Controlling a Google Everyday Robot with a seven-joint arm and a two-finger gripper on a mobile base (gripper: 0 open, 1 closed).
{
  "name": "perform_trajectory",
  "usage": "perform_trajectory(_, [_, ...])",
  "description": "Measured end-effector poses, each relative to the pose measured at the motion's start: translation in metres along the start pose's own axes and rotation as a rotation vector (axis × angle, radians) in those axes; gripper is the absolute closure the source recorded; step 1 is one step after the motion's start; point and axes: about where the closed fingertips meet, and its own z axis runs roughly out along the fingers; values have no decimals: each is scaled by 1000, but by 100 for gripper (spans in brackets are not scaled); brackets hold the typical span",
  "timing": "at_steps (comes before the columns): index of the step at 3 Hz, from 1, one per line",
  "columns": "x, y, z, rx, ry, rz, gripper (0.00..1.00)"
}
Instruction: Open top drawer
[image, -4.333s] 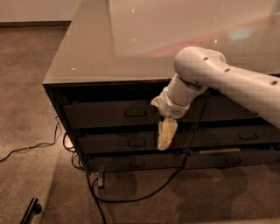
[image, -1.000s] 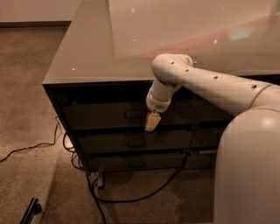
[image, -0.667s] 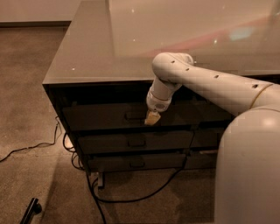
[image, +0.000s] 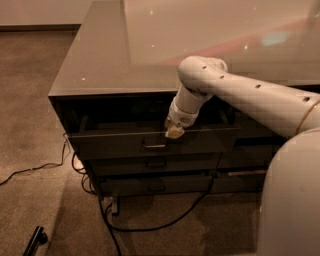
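Concrete floor (image: 30, 100), cables (image: 150, 230) below; top drawer (image: 115, 145) part-open, claw (image: 173, 131) at its upper edge, grip unclear.

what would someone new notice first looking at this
The big white robot arm sweeps in from the right, its cream-tipped gripper at the top edge of the wide dark grey top drawer, just above its small metal loop handle. That drawer stands pulled out from the glossy grey cabinet. Black cables trail across the brown concrete below.
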Motion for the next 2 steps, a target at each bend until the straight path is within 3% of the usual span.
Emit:
perform_trajectory(1, [-3, 0, -9, 0, 0, 0, 100])
perform_trajectory(2, [-4, 0, -13, 0, 0, 0, 81])
